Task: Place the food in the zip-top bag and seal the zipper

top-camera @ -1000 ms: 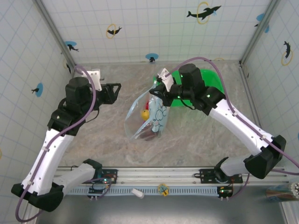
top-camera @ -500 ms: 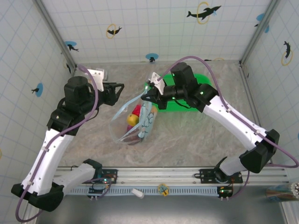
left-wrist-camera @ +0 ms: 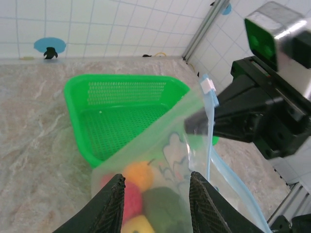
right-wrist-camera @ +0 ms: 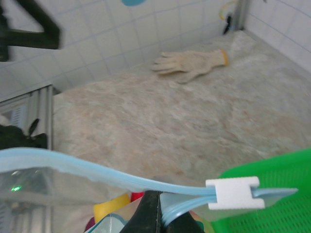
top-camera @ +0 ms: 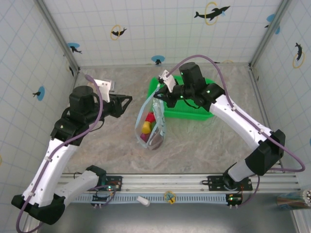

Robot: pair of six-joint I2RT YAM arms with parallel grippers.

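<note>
The zip-top bag (top-camera: 152,127) hangs upright from my right gripper (top-camera: 158,95), its bottom near the table. That gripper (right-wrist-camera: 159,208) is shut on the bag's top edge beside the white slider (right-wrist-camera: 233,193). The light-blue zipper (right-wrist-camera: 97,170) splits into two strands away from the slider, so the mouth stands open. Food sits in the bag: red (top-camera: 150,117), yellow (top-camera: 146,128), orange (left-wrist-camera: 138,174) and dark green (left-wrist-camera: 165,204) pieces. My left gripper (top-camera: 125,103) is open just left of the bag; in the left wrist view its fingers (left-wrist-camera: 114,204) frame the bag (left-wrist-camera: 177,145) without touching it.
A green mesh basket (top-camera: 189,109) stands behind and right of the bag, under my right arm; it looks empty in the left wrist view (left-wrist-camera: 121,111). A pale work glove (right-wrist-camera: 192,63) lies on the marble table by the tiled wall. Tiled walls close in three sides.
My right gripper swung the bag left and back toward the basket; the bag now hangs narrower and more upright. My left gripper crept right, toward the bag.
</note>
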